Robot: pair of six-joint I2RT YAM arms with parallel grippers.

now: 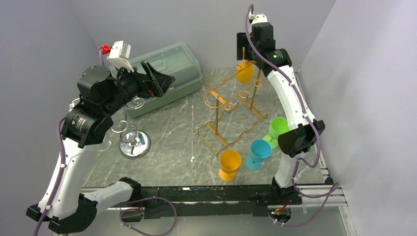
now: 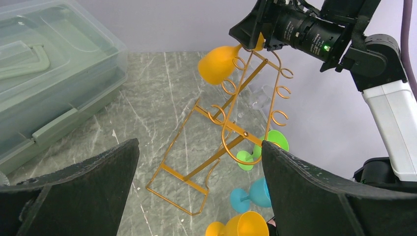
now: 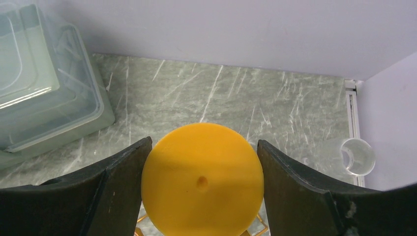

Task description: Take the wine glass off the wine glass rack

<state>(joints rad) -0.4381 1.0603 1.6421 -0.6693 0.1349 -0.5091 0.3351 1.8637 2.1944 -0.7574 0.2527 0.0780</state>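
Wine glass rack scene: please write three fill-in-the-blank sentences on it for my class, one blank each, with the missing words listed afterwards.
1. The fingers of the right gripper flank the foot of the hanging wine glass, whose colour is ____.
2. On the table beside the wine glass rack stand an orange glass, a blue glass and a ____ one.
3. The left gripper has its jaws ____ and holds nothing.
Missing words: orange; green; open.
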